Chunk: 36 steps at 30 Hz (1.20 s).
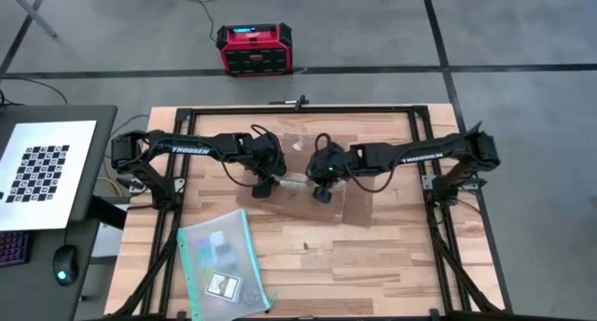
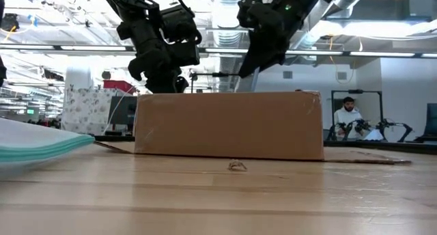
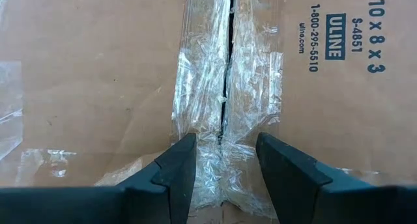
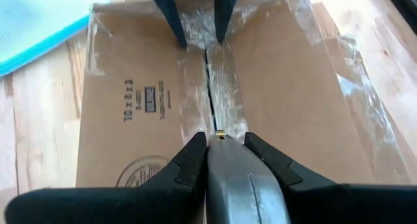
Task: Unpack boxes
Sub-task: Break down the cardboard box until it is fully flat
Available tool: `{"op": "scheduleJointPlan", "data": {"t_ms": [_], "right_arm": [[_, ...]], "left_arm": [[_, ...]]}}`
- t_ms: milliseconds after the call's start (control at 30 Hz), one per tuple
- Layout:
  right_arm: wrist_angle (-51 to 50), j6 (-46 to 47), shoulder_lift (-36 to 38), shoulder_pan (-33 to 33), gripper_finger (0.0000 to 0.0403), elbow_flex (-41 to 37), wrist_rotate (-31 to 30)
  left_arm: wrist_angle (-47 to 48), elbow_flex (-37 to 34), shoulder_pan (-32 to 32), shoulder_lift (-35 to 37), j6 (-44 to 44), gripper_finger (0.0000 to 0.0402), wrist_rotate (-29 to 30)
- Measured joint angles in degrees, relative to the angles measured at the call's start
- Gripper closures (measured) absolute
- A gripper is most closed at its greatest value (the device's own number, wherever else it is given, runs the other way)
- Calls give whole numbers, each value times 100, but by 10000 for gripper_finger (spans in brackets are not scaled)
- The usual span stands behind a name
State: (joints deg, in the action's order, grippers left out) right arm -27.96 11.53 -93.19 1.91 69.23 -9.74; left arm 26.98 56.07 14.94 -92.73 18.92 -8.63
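Partly hidden from above: brown corrugated cardboard box (image 1: pixel 359 207) at the middle of the wooden table (image 1: pixel 373 265), partly covered by both dark arms, with much of the top and the flaps showing. From table height, plain long side wall (image 2: pixel 229 124) in full, top face out of sight.

Seen close up only from the wrists: shiny, crinkled clear tape (image 3: pixel 208 87) over the centre seam, split along a dark line, and black print on the cardboard.

Left gripper (image 3: pixel 225 165) over the seam, fingers (image 3: pixel 179 168) spread apart on either side of the tape, nothing between them; also visible at the far end of the seam from the right wrist (image 4: pixel 195 22).

Right gripper (image 4: pixel 225 155) closed around a smooth grey tool (image 4: pixel 238 185), small brass-coloured tip at the seam; kind of tool hard to make out.

Beside the box, clear teal-edged plastic pouch (image 1: pixel 219 256), contents blurred. Beyond the table, red and black case (image 1: pixel 254 48) on the floor.
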Motion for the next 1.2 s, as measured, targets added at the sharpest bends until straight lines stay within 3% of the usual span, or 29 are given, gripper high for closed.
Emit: {"op": "scheduleJointPlan", "data": {"t_ms": [367,1200], "right_arm": [[-543,66,98,-181,332,2,9],[-2082,816,1242,-188,332,-9,79]], "left_arm": [[39,2,4,-2,0,253,3],[-140,17,-4,-4,17,253,-53]]}}
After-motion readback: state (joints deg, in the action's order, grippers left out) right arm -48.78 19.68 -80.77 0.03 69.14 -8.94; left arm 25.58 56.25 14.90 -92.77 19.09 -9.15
